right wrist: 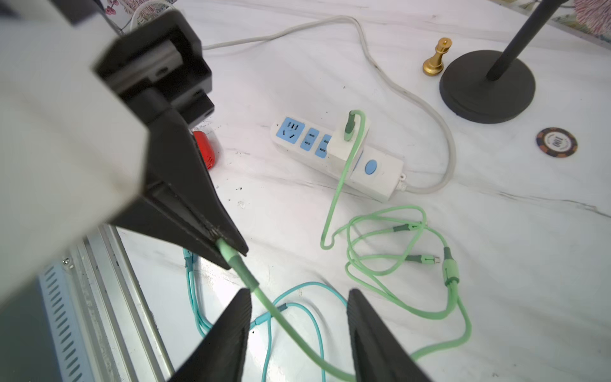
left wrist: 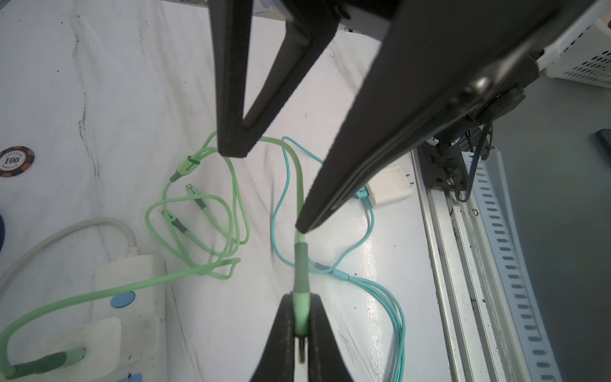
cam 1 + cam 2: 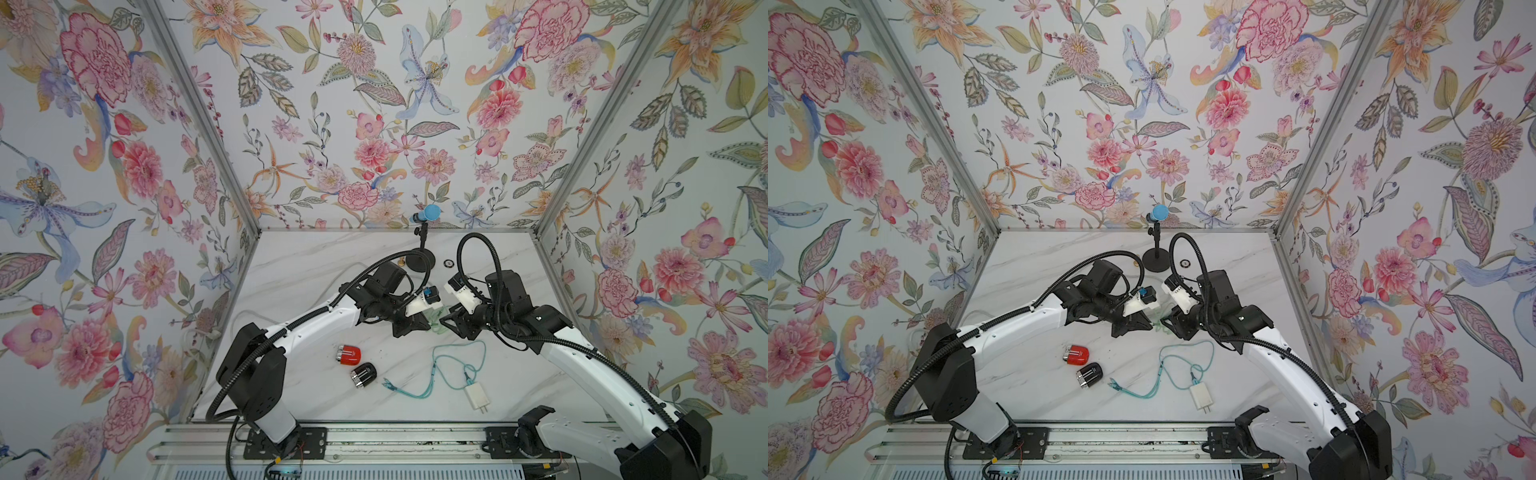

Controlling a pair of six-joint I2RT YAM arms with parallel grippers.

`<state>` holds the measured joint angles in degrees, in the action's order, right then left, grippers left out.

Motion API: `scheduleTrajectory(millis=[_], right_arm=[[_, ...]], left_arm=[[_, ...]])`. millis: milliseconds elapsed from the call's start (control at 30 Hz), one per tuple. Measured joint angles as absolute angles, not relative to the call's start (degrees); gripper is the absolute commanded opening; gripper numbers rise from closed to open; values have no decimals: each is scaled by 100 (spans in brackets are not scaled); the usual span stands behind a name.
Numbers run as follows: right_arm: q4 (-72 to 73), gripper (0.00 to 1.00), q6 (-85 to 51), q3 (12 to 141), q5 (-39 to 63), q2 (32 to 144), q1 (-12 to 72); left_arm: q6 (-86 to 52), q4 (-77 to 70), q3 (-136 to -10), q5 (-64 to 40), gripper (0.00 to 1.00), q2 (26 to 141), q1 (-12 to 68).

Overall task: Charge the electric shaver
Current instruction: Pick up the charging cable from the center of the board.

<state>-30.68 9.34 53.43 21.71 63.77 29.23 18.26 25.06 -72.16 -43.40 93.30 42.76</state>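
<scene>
White and unplugged, a spare charger (image 3: 477, 394) lies nearest the front edge of the marble bench (image 3: 316, 257), with a teal cable (image 2: 340, 274) looped beside it. Neither looks to be part of the working chain.

Just beyond and to the left lie a red shaver (image 3: 348, 353) and a black shaver (image 3: 363, 374), close together on their sides, touched by neither arm. I cannot tell which of them is meant to be charged.

Further in, the two arms meet above the middle of the bench. The left pincer (image 2: 301, 311) is clenched on the green plug (image 2: 301, 271), with the metal tip poking out behind its fingers. The right pincer (image 1: 299, 292) is released: its jaws stand apart either side of the green cable (image 1: 456, 317) and hold nothing.

Behind them the cable coils loosely on the bench, two spare ends lying free. It then runs up to a white adapter (image 1: 344, 145) seated in the power strip (image 1: 386, 178). At the back stand a poker chip (image 1: 557, 143), a gold chess piece (image 1: 436, 58) and a microphone stand (image 1: 486, 89).

By my reading the task is about halfway. The supply end is plugged in and the plug is in hand. No shaver has been lifted, and nothing is connected to one yet. The free right pincer looks best placed to fetch a shaver and bring its port to the plug.
</scene>
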Motion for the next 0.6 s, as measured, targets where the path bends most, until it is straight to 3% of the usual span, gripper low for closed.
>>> scheduleTrajectory(millis=[333,467,600], right_arm=[[-2519,46,991,4978,2080,6388,3229],[-2397,38,1011,4978,2080,6431,3284],[-2349,20,996,4978,2108,6434,3317]], left_arm=[[1887,2567,-7214,-4685,0,9096,4134],[1890,2593,-7214,-4742,0,9096,4119],[1890,2558,-7203,-4737,0,9096,4112]])
